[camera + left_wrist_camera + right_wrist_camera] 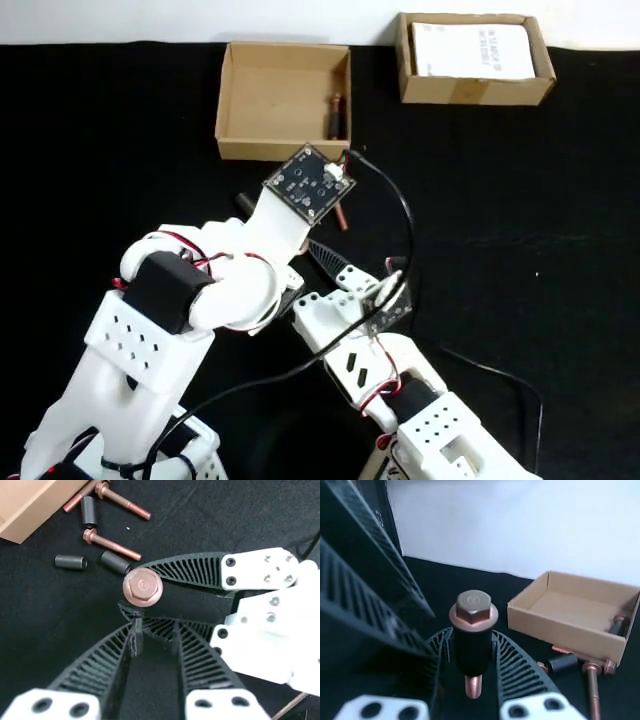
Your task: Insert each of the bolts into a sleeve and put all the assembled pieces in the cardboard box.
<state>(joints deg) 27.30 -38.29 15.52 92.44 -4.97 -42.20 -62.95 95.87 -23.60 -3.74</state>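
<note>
Snugly, right fingers (520, 675) pinch sleeve (470, 650) holding bolt (473, 611).

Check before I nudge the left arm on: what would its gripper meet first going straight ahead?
Most likely the right gripper's nearer finger; how near is unclear.

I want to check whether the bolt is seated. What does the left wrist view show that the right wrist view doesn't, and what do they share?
Left wrist view: the held bolt end-on, hex head up, with three loose sleeves among bare bolts on the table.
Right wrist view: the same bolt side-on, passing through the sleeve clamped in the right gripper, tip sticking out below. There is also an assembled piece inside the cardboard box.
Both: that bolt, the box, and loose parts beside it.
</note>
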